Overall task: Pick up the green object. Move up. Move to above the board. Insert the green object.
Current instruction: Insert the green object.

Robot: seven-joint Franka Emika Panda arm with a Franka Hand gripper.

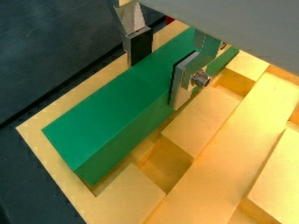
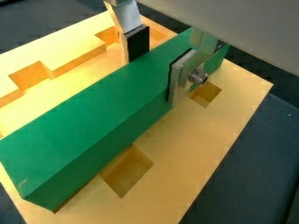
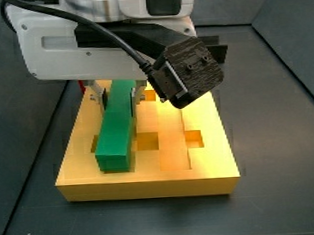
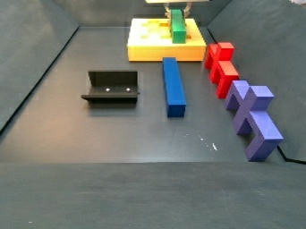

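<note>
My gripper [image 1: 162, 63] is shut on the green object [image 1: 117, 118], a long bright green bar, with one finger on each long side near the middle. Both wrist views show this grip; the gripper [image 2: 158, 59] holds the bar [image 2: 100, 131] lengthwise over the board [image 2: 222, 149]. The board [image 1: 251, 149] is a thick orange-yellow block with square holes. In a side view the green bar [image 3: 118, 127] lies low along the board's top [image 3: 150, 175]; I cannot tell whether it touches. In a side view the gripper [image 4: 177, 7], bar [image 4: 177, 25] and board [image 4: 146, 45] are at the far end.
On the dark floor lie a blue bar [image 4: 174, 85], the fixture [image 4: 110, 87], red pieces [image 4: 221, 67] and purple pieces [image 4: 253, 112]. The arm's body and a camera mount [image 3: 184, 68] hang above the board.
</note>
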